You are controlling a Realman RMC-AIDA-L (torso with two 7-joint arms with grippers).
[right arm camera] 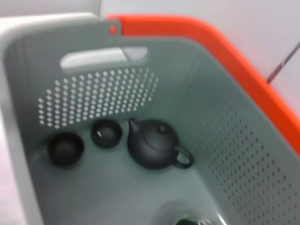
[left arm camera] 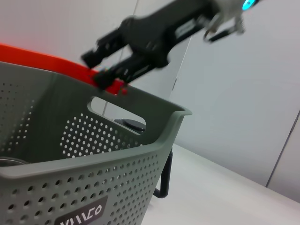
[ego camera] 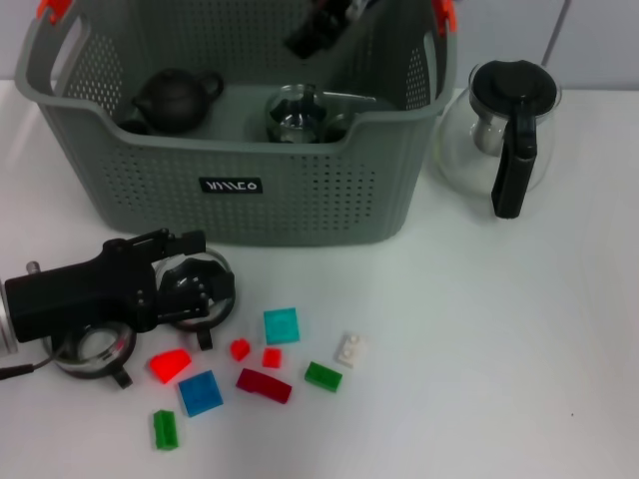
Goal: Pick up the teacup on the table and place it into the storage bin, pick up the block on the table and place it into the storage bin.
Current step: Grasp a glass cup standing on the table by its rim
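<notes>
A clear glass teacup stands on the table in front of the storage bin. My left gripper hovers well above it, open, one finger outside the rim and one over the cup's inside. A second glass teacup sits under that arm. Several small blocks lie to the right, among them a cyan block and a red block. My right gripper hangs over the bin's back right, and in the left wrist view the right gripper is open and empty.
Inside the bin are a dark teapot, two dark cups and a glass-and-metal pot. A glass teapot with a black handle stands right of the bin. Bare table lies at the front right.
</notes>
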